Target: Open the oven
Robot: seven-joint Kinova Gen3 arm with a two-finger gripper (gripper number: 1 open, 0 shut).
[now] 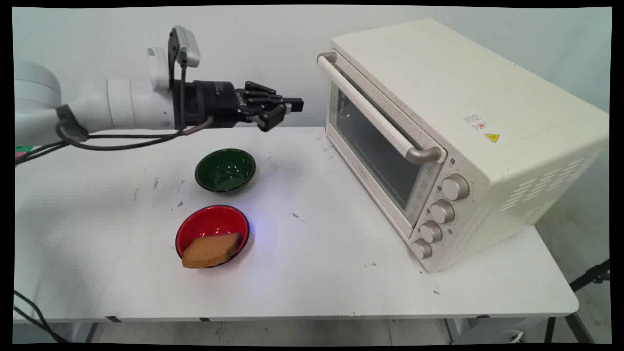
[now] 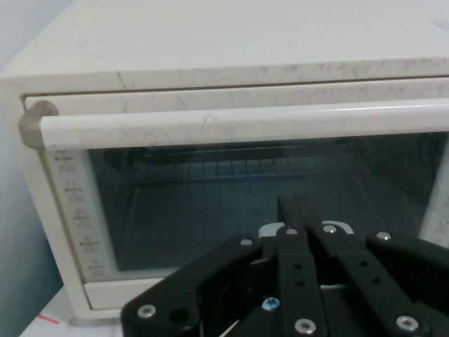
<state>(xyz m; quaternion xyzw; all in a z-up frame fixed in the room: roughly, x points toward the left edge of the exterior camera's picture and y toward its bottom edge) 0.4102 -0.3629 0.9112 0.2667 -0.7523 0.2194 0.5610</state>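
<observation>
My black gripper is held level above the table, pointing right at the cream toaster oven. Its fingers are shut with nothing between them. The oven door is closed, and its long handle bar runs just right of the fingertips, a short gap away. In the hand view the closed fingers rise before the oven's glass door, with the handle bar across the top. Below the gripper on the table stand a green bowl, empty, and a red bowl holding a brown slice of bread.
The oven fills the right half of the table, with several knobs at its near front corner. Black cables hang under the arm at the left. A wall stands close behind the table.
</observation>
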